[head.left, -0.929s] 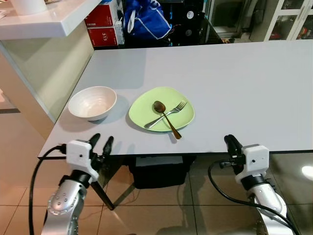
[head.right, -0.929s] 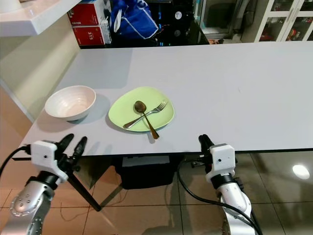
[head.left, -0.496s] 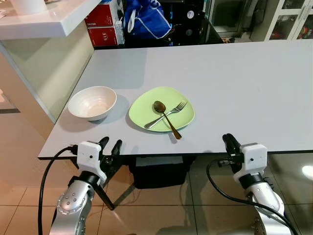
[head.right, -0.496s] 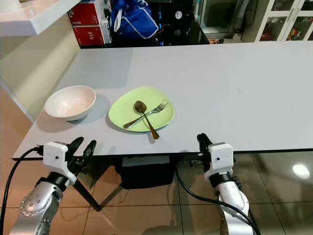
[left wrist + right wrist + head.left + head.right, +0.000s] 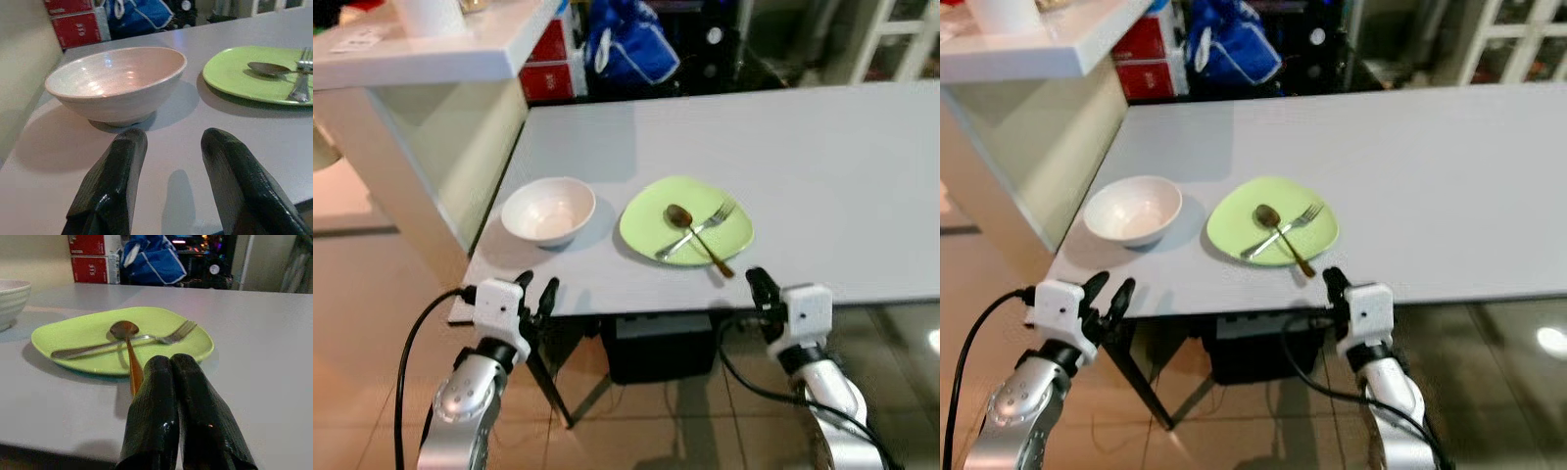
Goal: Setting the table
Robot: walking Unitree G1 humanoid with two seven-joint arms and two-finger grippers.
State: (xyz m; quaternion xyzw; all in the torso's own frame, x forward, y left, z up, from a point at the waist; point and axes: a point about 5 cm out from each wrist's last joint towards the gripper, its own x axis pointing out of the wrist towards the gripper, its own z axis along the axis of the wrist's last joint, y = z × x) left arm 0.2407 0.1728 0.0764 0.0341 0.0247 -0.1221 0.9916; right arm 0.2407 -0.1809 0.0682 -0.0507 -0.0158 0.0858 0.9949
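Left eye view: one bowl (image 5: 548, 210), plate (image 5: 685, 220), spoon (image 5: 697, 235), fork (image 5: 698, 230).

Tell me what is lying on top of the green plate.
On the light green plate, a brown spoon and a silver fork lie crossed; the spoon's handle overhangs the near rim. The spoon is uppermost.

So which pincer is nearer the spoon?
Right. The right pincer sits at the table edge just beyond the spoon handle's tip; the left pincer is farther, below the bowl.

Glossy bowl (image 5: 117, 83), matt table (image 5: 822, 166), metal fork (image 5: 122, 342)
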